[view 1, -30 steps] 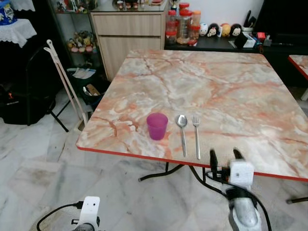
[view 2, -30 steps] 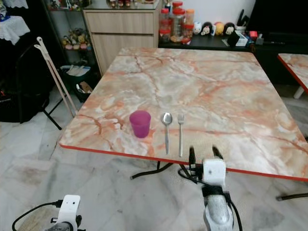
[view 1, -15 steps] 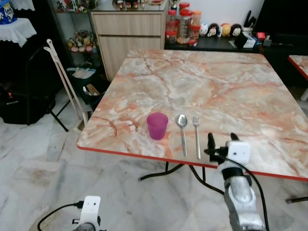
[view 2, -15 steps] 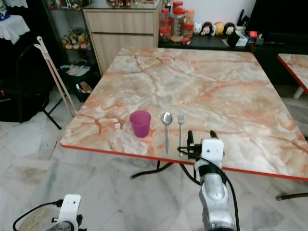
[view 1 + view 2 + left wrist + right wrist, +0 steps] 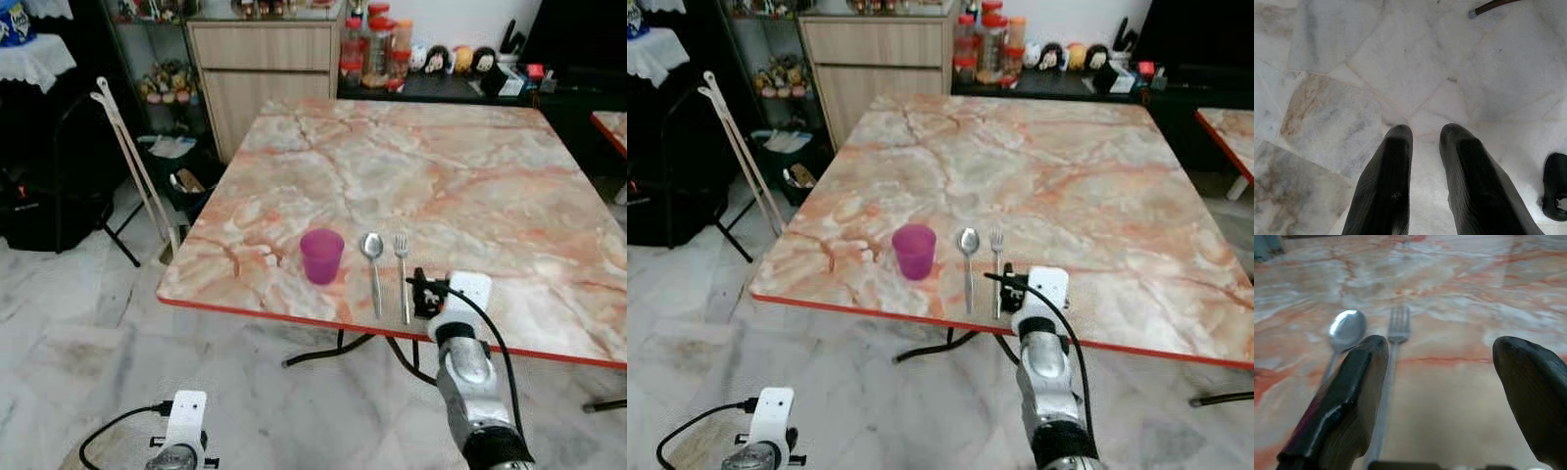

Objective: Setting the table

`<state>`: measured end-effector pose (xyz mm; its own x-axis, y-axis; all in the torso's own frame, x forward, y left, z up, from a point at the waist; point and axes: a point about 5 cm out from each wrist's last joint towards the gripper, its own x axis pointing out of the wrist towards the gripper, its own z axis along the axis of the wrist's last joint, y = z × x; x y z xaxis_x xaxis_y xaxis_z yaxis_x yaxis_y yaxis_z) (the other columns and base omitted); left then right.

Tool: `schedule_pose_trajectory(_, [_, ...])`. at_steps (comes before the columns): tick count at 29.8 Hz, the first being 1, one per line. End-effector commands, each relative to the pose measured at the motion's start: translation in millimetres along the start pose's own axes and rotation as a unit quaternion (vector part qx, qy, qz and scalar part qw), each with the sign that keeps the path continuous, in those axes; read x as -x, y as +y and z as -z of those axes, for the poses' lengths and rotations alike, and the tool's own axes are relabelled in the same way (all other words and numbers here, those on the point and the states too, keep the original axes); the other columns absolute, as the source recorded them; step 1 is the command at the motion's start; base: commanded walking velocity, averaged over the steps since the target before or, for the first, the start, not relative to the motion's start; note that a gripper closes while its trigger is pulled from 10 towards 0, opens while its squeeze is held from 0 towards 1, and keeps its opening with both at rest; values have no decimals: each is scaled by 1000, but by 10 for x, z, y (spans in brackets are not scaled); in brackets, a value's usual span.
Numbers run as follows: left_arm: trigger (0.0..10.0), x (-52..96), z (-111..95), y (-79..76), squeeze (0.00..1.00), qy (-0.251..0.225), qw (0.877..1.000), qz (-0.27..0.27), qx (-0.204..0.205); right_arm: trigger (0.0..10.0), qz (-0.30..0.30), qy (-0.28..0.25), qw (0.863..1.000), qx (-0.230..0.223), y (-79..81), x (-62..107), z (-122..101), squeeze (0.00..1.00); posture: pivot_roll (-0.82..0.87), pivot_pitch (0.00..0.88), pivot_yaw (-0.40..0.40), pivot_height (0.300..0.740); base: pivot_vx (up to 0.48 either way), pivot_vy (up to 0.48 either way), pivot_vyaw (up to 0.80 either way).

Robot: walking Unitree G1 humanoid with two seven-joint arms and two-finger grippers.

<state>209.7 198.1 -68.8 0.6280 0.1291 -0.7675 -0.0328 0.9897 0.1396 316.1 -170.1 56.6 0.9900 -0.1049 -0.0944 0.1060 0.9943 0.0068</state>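
On the marble table [image 5: 460, 186], near its front edge, a purple cup [image 5: 321, 256], a spoon [image 5: 373, 262] and a fork [image 5: 402, 279] lie in a row. My right gripper [image 5: 423, 292] hovers low over the table's front edge, just right of the fork's handle. Through the right wrist view the gripper [image 5: 1442, 367] is open wide and holds nothing; one finger [image 5: 1347, 391] lies over the spoon handle, with the fork beside it. My left gripper [image 5: 1426, 131] hangs idle over the floor, its fingers a narrow gap apart.
A wooden cabinet [image 5: 265, 69] and a dark shelf with jars [image 5: 377, 49] stand behind the table. A pale folded rack [image 5: 132, 166] leans at the left beside dark bags. Another table's corner [image 5: 609, 127] shows at the right. Black table legs [image 5: 323, 352] spread on the marble floor.
My right arm has pushed forward and left, bringing its gripper to just beside the fork's handle. The cup, spoon and fork stay put.
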Motion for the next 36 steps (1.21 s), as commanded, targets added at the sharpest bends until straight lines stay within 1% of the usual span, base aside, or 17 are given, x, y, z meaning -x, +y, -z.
schedule_pose_trajectory(1, [10000,4,29,6,0,5,1000,-5,2,10000,-5,3,1000,3,31,-20,-3,0,-51,0,21,740,0,0,0])
schedule_pose_trajectory(4, [10000,2,13,7,0,2,1000,-6,3,10000,-6,10,1000,5,48,-60,3,0,-46,0,18,740,0,0,0])
schedule_pose_trajectory(9, [10000,-1,-3,6,0,-1,1000,-6,8,10000,-5,5,1000,3,48,-88,-26,0,-44,0,17,740,0,0,0])
schedule_pose_trajectory(12, [10000,-2,-8,2,0,-1,1000,-6,8,10000,7,3,1000,-4,5,-98,-29,0,-47,0,20,740,0,91,0])
schedule_pose_trajectory(20, [10000,0,1,4,0,0,1000,-4,5,10000,35,-10,999,-25,-114,-108,-59,0,-49,0,23,740,0,366,0])
schedule_pose_trajectory(22, [10000,0,2,4,0,0,1000,-4,5,10000,35,-11,999,-25,-114,-112,-63,0,-49,0,24,740,0,390,0])
schedule_pose_trajectory(25, [10000,1,4,7,0,-1,1000,-5,3,10000,30,-22,999,-23,-107,-119,-91,0,-46,0,22,740,0,385,-533])
schedule_pose_trajectory(36, [10000,-1,-32,-22,0,-13,1000,3,4,10000,27,-25,999,-25,-61,-128,-98,0,-44,0,21,740,0,0,0])
